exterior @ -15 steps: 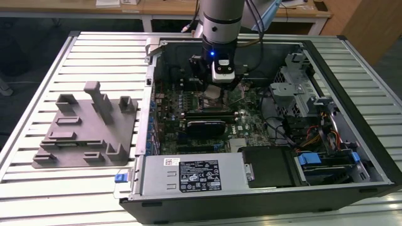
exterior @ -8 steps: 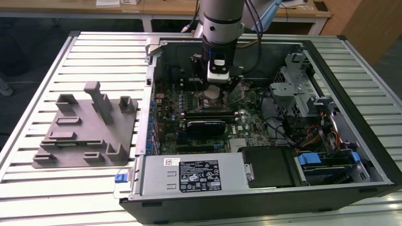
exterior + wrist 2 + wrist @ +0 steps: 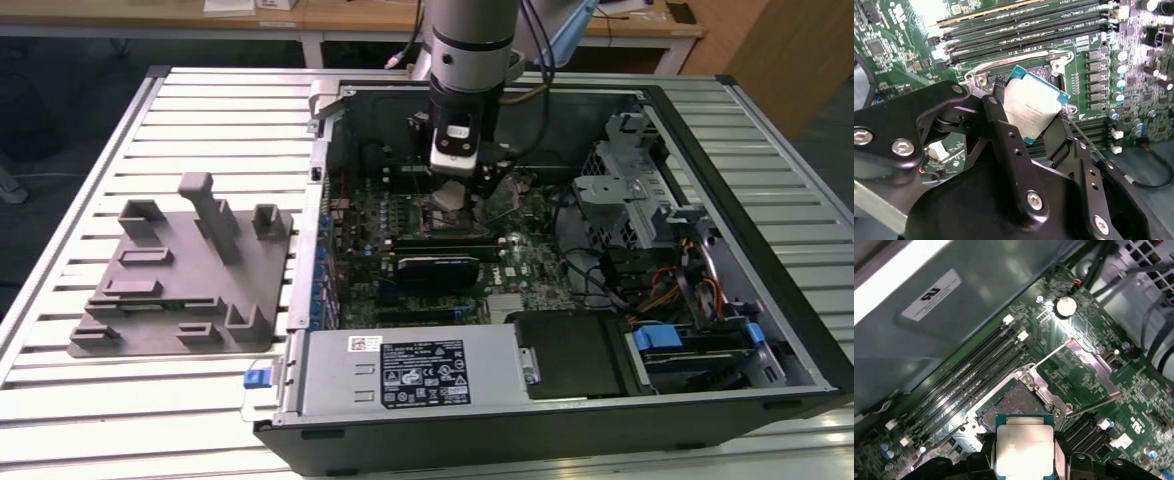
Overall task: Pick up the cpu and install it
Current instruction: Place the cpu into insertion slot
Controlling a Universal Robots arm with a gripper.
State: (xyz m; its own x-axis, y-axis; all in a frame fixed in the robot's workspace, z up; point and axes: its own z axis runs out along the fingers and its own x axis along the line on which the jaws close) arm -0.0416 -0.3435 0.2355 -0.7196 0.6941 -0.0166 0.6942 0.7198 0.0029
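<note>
- the gripper [image 3: 461, 188] hangs from the arm into the open computer case [image 3: 534, 445], in the upper middle of the exterior view, low above the motherboard [image 3: 534, 265].
- its 2 fingers [image 3: 999, 107] pinch the cpu [image 3: 1033, 106] by opposite edges. this keeps the silvery top towards both wrist cameras and leaves the underside free to meet the socket [image 3: 1010, 402].
- the cpu is in the air just over the socket and looks slightly tilted in the second wrist view. i judge it not lined up for placing or seated yet.
- the socket's metal cover [image 3: 1089, 367] is swung open to one side, so the socket lies bare to take the chip.
- a grey tray [image 3: 180, 270] with upright posts sits on the slatted tabletop [image 3: 214, 120] at the exterior view's left, well apart from the gripper.
</note>
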